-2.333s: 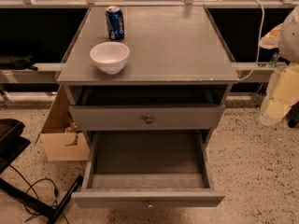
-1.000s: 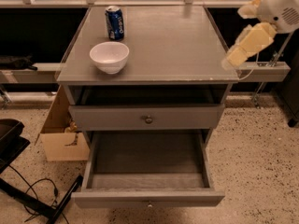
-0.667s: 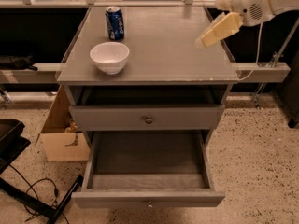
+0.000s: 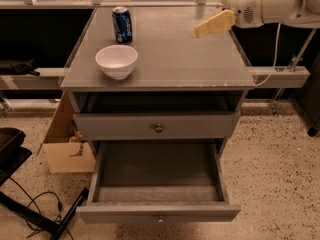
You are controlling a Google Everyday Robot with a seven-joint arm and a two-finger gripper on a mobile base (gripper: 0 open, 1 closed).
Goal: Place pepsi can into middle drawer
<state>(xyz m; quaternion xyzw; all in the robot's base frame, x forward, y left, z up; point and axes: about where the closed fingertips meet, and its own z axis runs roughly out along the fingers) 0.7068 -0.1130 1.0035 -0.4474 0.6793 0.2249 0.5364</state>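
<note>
**Approach to the can, grasp not yet made**

Shows the small blue aluminium pepsi can with silver top [image 4: 122,25] upright at the upper left of the frame, near the back left of the grey wooden worktop [image 4: 190,59]. Sits just behind the round white bowl [image 4: 116,61], apart from it. Places the cream two-finger gripper [image 4: 215,23] on its white arm at the upper right, above the worktop's right side and well apart from the can. Has the jaws fully open; appears to grip nothing. Has the wide grey wooden middle drawer [image 4: 158,211] pulled out at bottom centre, below the shut upper grey drawer front with round metal knob [image 4: 156,125].

Reads as the reaching step. Calls next for travel toward the left of the frame across the worktop, clear of the bowl. Then calls for a close around the can's sides, a lift, and a carry down into the open tray.
</note>
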